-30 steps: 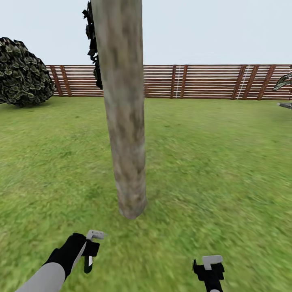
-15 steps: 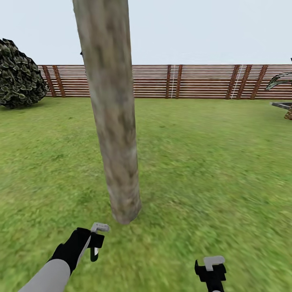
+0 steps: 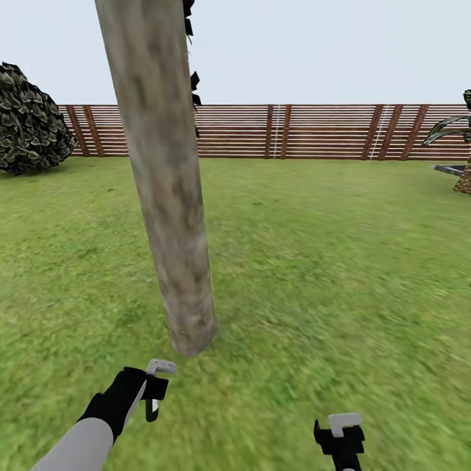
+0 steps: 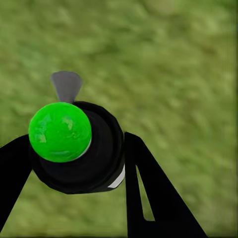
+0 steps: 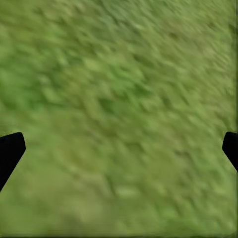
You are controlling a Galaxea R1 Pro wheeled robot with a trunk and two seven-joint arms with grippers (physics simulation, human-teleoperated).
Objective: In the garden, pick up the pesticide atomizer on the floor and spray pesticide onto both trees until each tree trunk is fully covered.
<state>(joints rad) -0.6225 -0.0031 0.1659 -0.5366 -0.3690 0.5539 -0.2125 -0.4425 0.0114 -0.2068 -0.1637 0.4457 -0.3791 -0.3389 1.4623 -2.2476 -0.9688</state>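
The left gripper point(image 4: 74, 163) is closed around the pesticide atomizer point(image 4: 82, 148) — a small, stiff bottle, probably light, best held around its body. It sits near the tree trunk point(image 3: 167, 196). The right gripper point(image 5: 119, 148) is spread wide, empty, above grass. The trunk's top is cut off — no pesticide can be made out.

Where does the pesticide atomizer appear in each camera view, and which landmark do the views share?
Head view: the pesticide atomizer is a small dark shape low on the left, in the left hand, near the base of the tree trunk.
Left wrist view: left of centre, a black body with a green round cap, clamped between the fingers.
Right wrist view: grass lawn beyond the open right hand.
Shared landmark: the grass lawn.
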